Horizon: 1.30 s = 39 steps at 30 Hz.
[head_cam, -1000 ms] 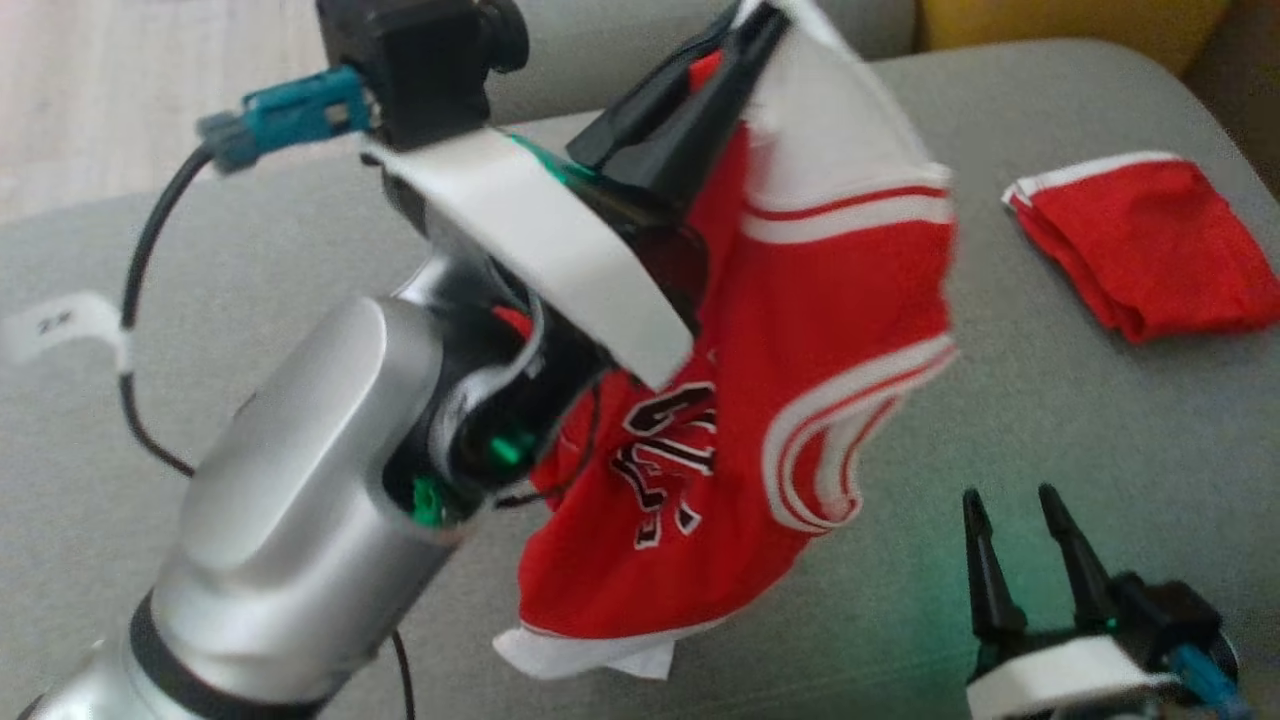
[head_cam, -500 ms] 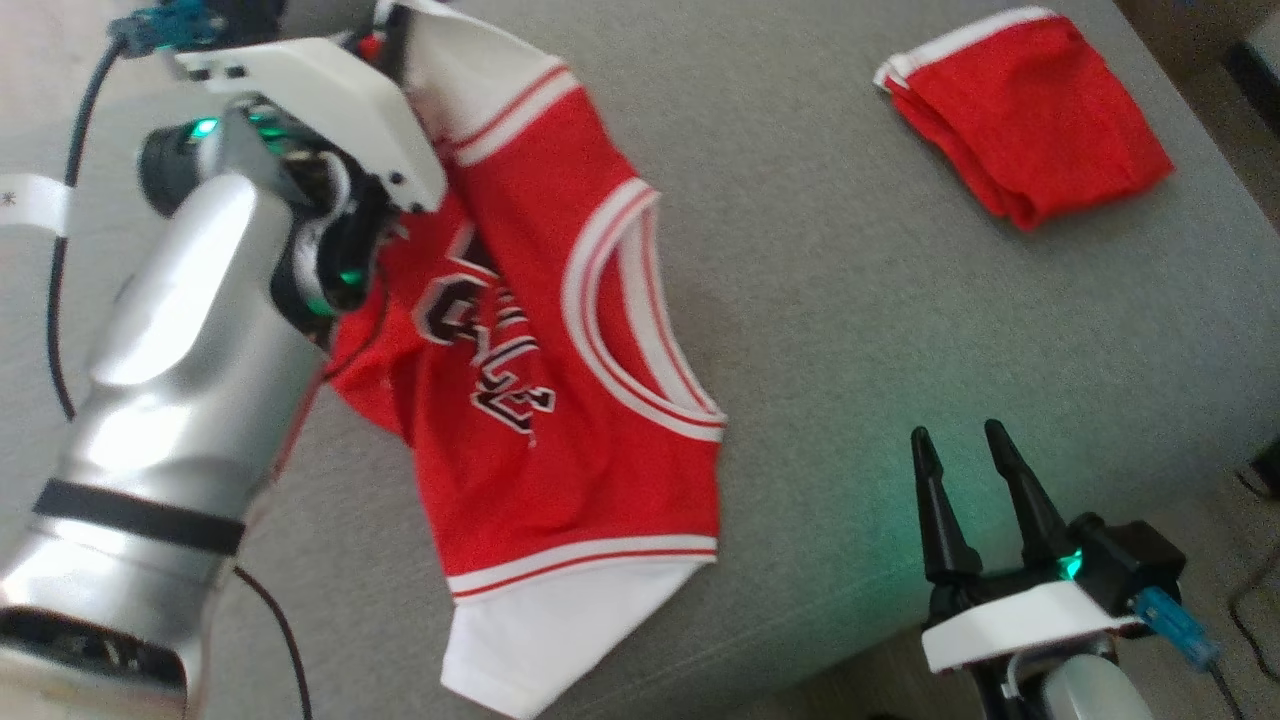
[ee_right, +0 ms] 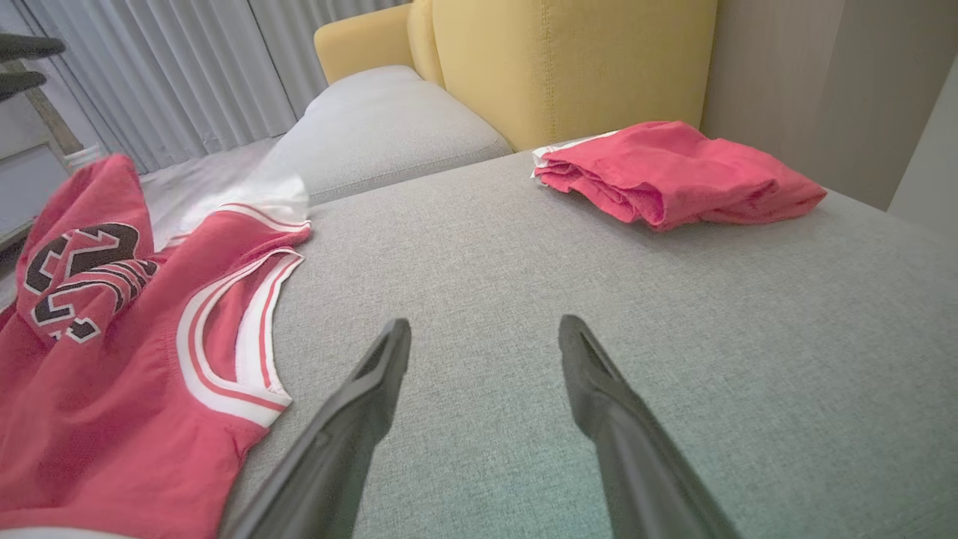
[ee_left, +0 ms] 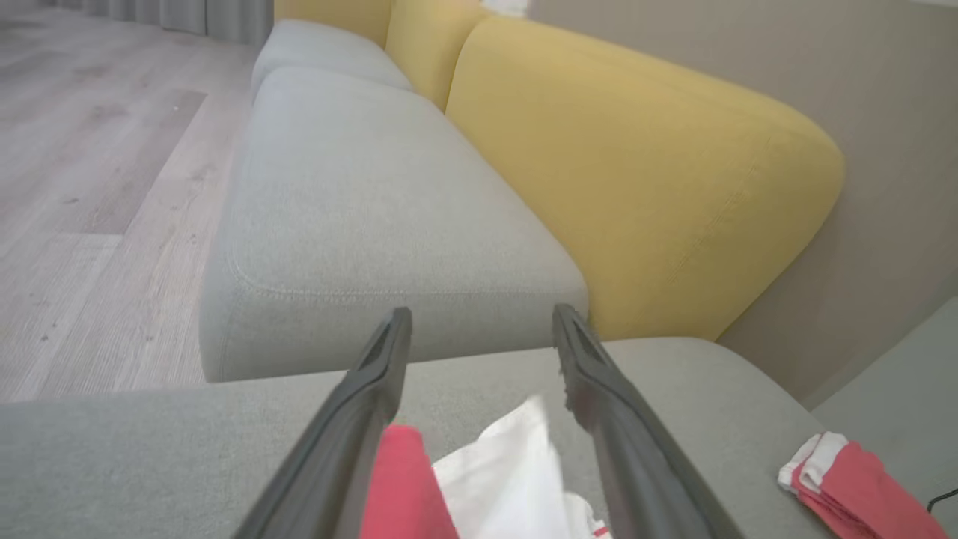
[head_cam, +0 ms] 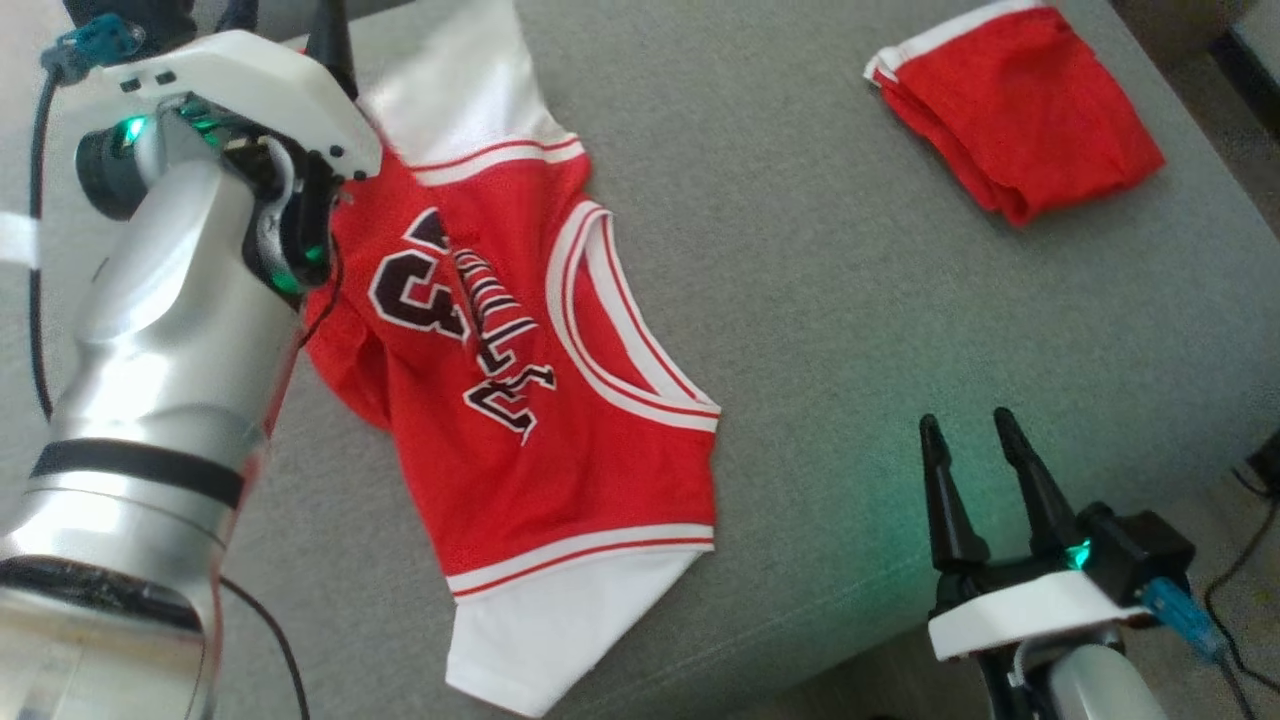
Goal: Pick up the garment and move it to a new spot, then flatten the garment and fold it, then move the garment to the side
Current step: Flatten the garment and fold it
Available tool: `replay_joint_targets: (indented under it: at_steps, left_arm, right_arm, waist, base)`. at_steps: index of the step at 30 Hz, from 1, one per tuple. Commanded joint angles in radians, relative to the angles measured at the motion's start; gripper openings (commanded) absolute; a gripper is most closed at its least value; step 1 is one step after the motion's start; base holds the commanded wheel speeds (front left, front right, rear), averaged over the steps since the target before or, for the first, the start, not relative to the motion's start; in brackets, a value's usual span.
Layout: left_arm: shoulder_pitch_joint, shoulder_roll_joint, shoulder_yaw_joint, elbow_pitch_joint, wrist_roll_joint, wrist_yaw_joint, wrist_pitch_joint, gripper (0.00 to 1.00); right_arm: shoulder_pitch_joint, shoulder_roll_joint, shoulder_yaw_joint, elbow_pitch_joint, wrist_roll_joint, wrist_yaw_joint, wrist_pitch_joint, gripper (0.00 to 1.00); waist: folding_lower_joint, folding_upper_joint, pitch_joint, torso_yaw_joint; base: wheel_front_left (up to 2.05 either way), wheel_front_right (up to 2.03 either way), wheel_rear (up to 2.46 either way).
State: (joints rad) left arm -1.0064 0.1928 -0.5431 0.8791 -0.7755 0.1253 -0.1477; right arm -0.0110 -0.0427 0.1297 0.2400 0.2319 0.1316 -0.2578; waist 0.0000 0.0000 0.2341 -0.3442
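Both grippers stand wide and empty, the left gripper (ee_left: 479,329) at upper left by the white end of the red jersey (head_cam: 540,400), the right gripper (head_cam: 965,420) waiting lower right, probably because the jersey lies placed mid-left on the grey cushion (head_cam: 820,300), ready for flattening.

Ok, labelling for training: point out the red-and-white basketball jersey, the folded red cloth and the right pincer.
Red-and-white basketball jersey (head_cam: 580,470), head view, red panel below lettering.
Folded red cloth (head_cam: 1030,130), head view, top layer's middle.
Right pincer (head_cam: 967,420), head view, between its fingertips.
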Motion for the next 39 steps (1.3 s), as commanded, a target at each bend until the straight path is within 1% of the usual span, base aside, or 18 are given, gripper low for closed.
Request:
replay_joint_targets:
  at_steps: [1, 4, 7, 11, 14, 16, 20, 21, 22, 23, 25, 26, 30, 34, 39]
  left_arm:
    - [-0.045, 0.025, 0.019, -0.027, 0.007, -0.012, -0.029, 1.0]
    - [-0.001, 0.023, 0.021, -0.047, 0.005, -0.035, -0.07, 1.0]
    - [0.075, 0.031, 0.028, -0.095, 0.013, -0.031, -0.098, 1.0]
    - [0.224, 0.05, 0.056, -0.209, 0.027, -0.002, -0.112, 1.0]
    - [0.359, 0.057, 0.09, -0.344, 0.054, 0.031, -0.113, 1.0]
    - [0.456, 0.059, 0.108, -0.446, 0.09, 0.054, -0.114, 1.0]
    - [0.638, 0.045, 0.132, -0.636, 0.175, 0.096, -0.114, 1.0]
    - [0.677, 0.043, 0.132, -0.675, 0.202, 0.102, -0.114, 1.0]
    - [0.752, 0.033, 0.136, -0.736, 0.248, 0.113, -0.114, 1.0]
    - [0.752, 0.033, 0.136, -0.736, 0.248, 0.113, -0.114, 1.0]
    - [0.819, 0.027, 0.14, -0.778, 0.294, 0.112, -0.114, 1.0]
    - [0.852, 0.024, 0.147, -0.784, 0.312, 0.117, -0.114, 1.0]
    - [0.964, 0.019, 0.175, -0.799, 0.383, 0.112, -0.114, 1.0]
    - [1.055, 0.009, 0.214, -0.807, 0.433, 0.094, -0.114, 1.0]
    - [1.142, -0.009, 0.269, -0.815, 0.494, 0.044, -0.114, 1.0]
  right_arm:
    - [-0.015, -0.008, 0.011, -0.027, -0.013, -0.001, -0.004, 1.0]
    - [0.001, -0.008, -0.004, -0.025, -0.024, -0.001, -0.004, 1.0]
    - [0.02, -0.008, -0.018, -0.026, -0.038, -0.001, -0.004, 1.0]
    - [0.046, -0.008, -0.044, -0.031, -0.059, -0.001, -0.004, 1.0]
    - [0.066, -0.008, -0.067, -0.04, -0.076, -0.001, -0.004, 1.0]
    - [0.078, -0.008, -0.085, -0.045, -0.085, -0.001, -0.004, 1.0]
    - [0.095, -0.008, -0.107, -0.053, -0.104, -0.001, -0.004, 1.0]
    - [0.098, -0.008, -0.108, -0.054, -0.108, -0.001, -0.004, 1.0]
    - [0.106, -0.008, -0.113, -0.055, -0.112, -0.001, -0.004, 1.0]
    - [0.106, -0.008, -0.113, -0.055, -0.112, -0.001, -0.004, 1.0]
    - [0.113, -0.008, -0.116, -0.057, -0.114, -0.001, -0.004, 1.0]
    - [0.116, -0.008, -0.116, -0.056, -0.115, -0.001, -0.004, 1.0]
    - [0.127, -0.008, -0.115, -0.055, -0.12, -0.001, -0.004, 1.0]
    - [0.136, -0.008, -0.12, -0.057, -0.129, -0.001, -0.004, 1.0]
    - [0.147, -0.008, -0.133, -0.059, -0.133, -0.001, -0.004, 1.0]
  waist:
    - [0.0, 0.0, -0.023, 0.025]
    - [0.0, 0.0, -0.051, 0.056]
    - [0.0, 0.0, -0.082, 0.09]
    - [0.0, 0.0, -0.119, 0.134]
    - [0.0, 0.0, -0.142, 0.169]
    - [0.0, 0.0, -0.155, 0.194]
    - [0.0, 0.0, -0.169, 0.237]
    - [0.0, 0.0, -0.174, 0.247]
    - [0.0, 0.0, -0.185, 0.268]
    - [0.0, 0.0, -0.185, 0.268]
    - [0.0, 0.0, -0.194, 0.284]
    - [0.0, 0.0, -0.2, 0.291]
    - [0.0, 0.0, -0.221, 0.314]
    - [0.0, 0.0, -0.235, 0.336]
    - [0.0, 0.0, -0.248, 0.363]
  base:
    - [0.0, 0.0, 0.0]
    - [0.0, 0.0, 0.0]
    - [0.0, 0.0, 0.0]
    - [0.0, 0.0, 0.0]
    - [0.0, 0.0, 0.0]
    - [0.0, 0.0, 0.0]
    - [0.0, 0.0, 0.0]
    - [0.0, 0.0, 0.0]
    - [0.0, 0.0, 0.0]
    - [0.0, 0.0, 0.0]
    - [0.0, 0.0, 0.0]
    - [0.0, 0.0, 0.0]
    - [0.0, 0.0, 0.0]
    - [0.0, 0.0, 0.0]
    - [0.0, 0.0, 0.0]
